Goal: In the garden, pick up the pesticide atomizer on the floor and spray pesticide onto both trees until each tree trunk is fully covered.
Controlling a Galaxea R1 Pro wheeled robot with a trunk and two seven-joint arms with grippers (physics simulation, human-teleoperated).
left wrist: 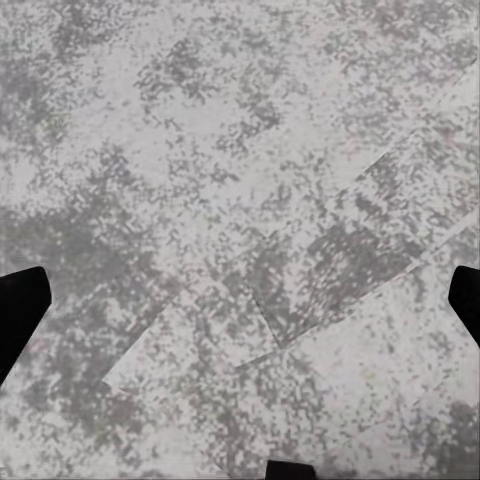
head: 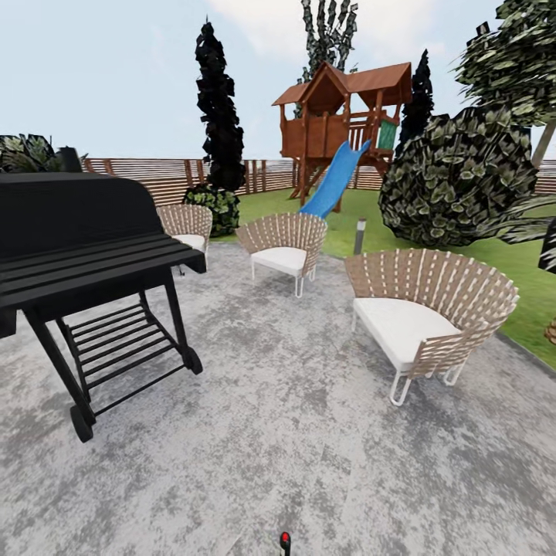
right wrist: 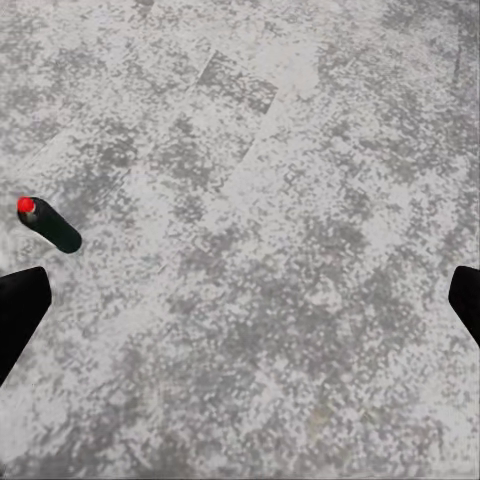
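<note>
The pesticide atomizer (head: 285, 540), a tiny dark bottle with a red top, stands on the grey paving at the head view's bottom edge. In the right wrist view the atomizer (right wrist: 48, 224) is off to one side of my right gripper (right wrist: 240, 310), which is open over bare paving and apart from it. My left gripper (left wrist: 240, 310) is open too, above mottled paving. Beyond the patio lies the garden lawn (head: 371, 224). A tree with blocky green-white foliage (head: 517, 54) rises at far right, a slice of its pale trunk (head: 545, 143) showing behind a bush.
A black wheeled grill (head: 85, 239) stands close on the left. Three slatted chairs (head: 421, 316) (head: 284, 241) (head: 187, 225) ring the patio. Farther back are a large bush (head: 455, 177), a wooden playhouse with a blue slide (head: 340, 116), dark cypresses (head: 220, 116) and the slat fence (head: 154, 174).
</note>
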